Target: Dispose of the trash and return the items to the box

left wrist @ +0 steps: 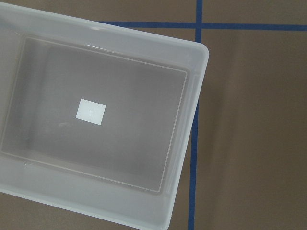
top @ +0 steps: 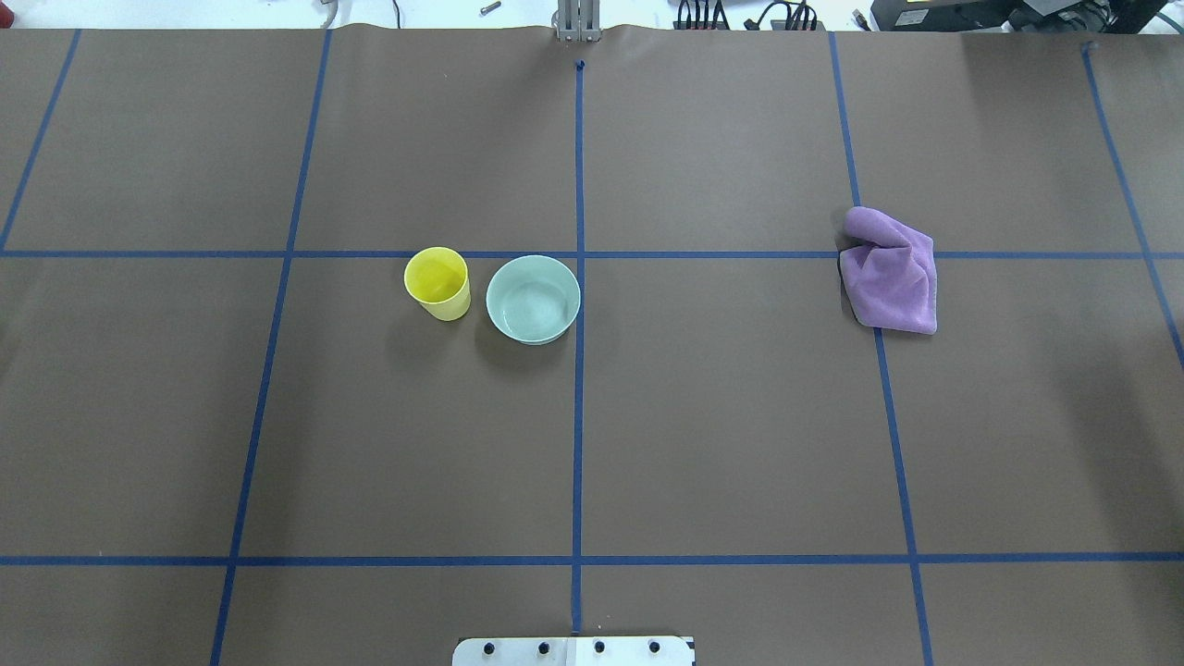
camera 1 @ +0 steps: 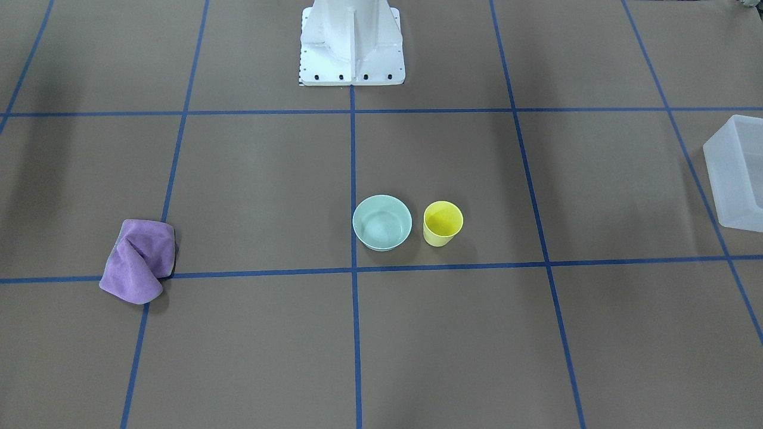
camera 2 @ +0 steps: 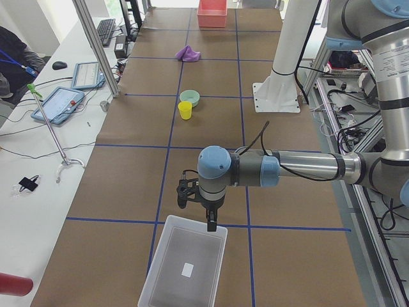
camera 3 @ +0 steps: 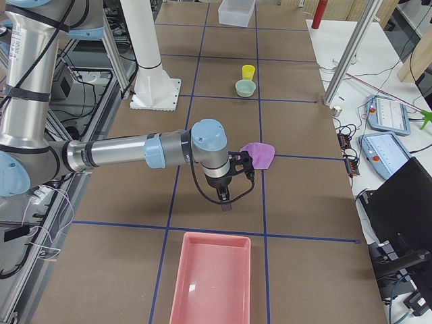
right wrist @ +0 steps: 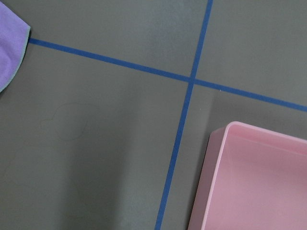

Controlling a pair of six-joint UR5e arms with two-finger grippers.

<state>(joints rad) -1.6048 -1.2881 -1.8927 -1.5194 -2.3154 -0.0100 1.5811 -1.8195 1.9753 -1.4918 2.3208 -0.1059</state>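
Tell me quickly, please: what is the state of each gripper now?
Left gripper: cannot be told; it shows only in a side view.
Right gripper: cannot be told; only a side view shows it.

Front view's right edge cuts off the box. Right wrist view crops pink tray and purple cloth. Left gripper, right gripper: too small, finger spacing unreadable.

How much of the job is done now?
Done: nothing; the box is empty. In hand: nothing visible; the left pincer hangs at the box's edge, the right pincer near the cloth. Left: cup and bowl, both on the table, go into the box.
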